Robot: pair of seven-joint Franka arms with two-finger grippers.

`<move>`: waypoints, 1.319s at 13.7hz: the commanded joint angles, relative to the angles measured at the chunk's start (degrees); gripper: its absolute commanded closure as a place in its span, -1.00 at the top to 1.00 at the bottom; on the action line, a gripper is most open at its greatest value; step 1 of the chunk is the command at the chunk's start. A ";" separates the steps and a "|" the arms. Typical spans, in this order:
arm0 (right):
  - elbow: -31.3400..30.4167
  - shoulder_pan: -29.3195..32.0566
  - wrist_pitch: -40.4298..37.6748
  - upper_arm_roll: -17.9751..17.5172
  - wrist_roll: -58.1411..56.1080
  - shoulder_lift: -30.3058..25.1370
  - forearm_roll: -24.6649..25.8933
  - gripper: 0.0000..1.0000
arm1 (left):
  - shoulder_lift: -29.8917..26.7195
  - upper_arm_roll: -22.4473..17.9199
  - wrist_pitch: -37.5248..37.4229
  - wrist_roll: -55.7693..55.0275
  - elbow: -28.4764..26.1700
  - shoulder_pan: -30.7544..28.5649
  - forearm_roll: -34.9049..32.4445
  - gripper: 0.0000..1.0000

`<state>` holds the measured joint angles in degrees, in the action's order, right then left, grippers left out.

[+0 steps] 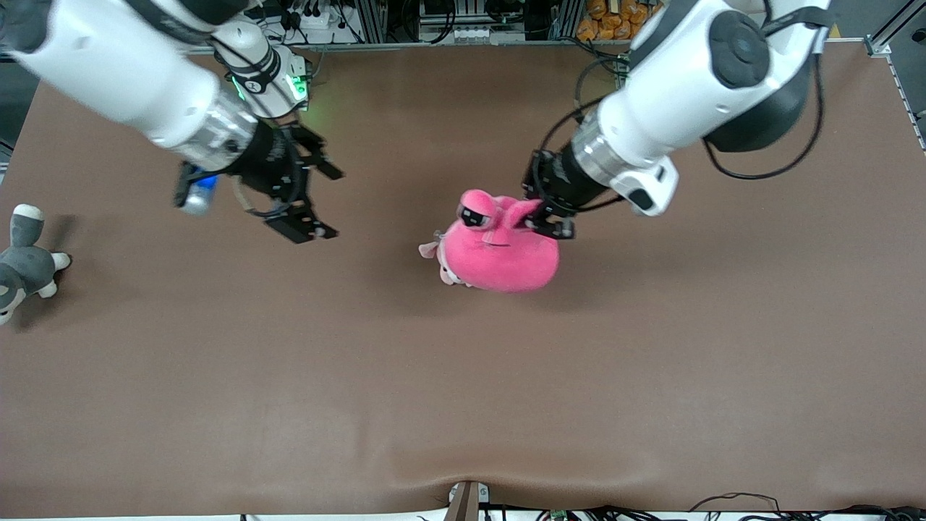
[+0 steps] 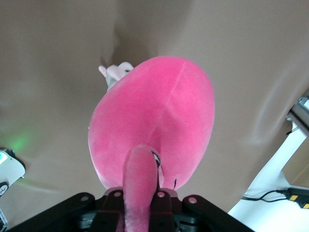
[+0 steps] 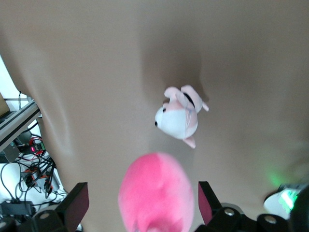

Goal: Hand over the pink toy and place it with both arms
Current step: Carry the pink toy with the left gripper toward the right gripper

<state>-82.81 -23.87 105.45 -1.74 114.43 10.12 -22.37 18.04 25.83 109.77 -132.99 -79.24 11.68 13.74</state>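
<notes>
The pink toy (image 1: 506,253) hangs in the air over the middle of the table, its face toward the front camera. My left gripper (image 1: 553,217) is shut on one of its stalk bumps. In the left wrist view the stalk (image 2: 140,176) runs between the black fingers of the left gripper (image 2: 140,195), and the toy's body (image 2: 159,116) hangs past them. My right gripper (image 1: 296,195) is open and empty in the air, apart from the toy, toward the right arm's end. In the right wrist view the toy (image 3: 154,193) shows farther off between the spread fingers of the right gripper (image 3: 141,203).
A small pale pink-and-white puppy plush (image 1: 434,253) lies on the table, partly hidden under the hanging toy; it also shows in the right wrist view (image 3: 176,118) and the left wrist view (image 2: 116,72). A grey-and-white plush animal (image 1: 22,264) lies at the right arm's end.
</notes>
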 commanded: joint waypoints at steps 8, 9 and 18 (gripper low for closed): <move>0.55 -9.88 7.05 0.77 14.77 4.74 3.82 0.66 | 3.05 -0.34 8.79 -3.85 2.07 8.97 0.68 -1.00; 0.63 -9.96 7.05 0.77 14.77 4.74 3.73 0.48 | 3.06 -0.43 9.06 -3.85 2.07 9.32 0.68 -1.00; 1.07 -10.32 6.08 0.77 10.46 6.23 4.79 -1.00 | 3.23 -0.43 9.15 -4.64 1.99 10.12 0.68 -1.00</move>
<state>-83.15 -33.81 110.63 -1.45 125.71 15.29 -18.47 20.79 25.57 119.01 -136.06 -79.10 20.26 13.73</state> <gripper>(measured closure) 0.775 0.872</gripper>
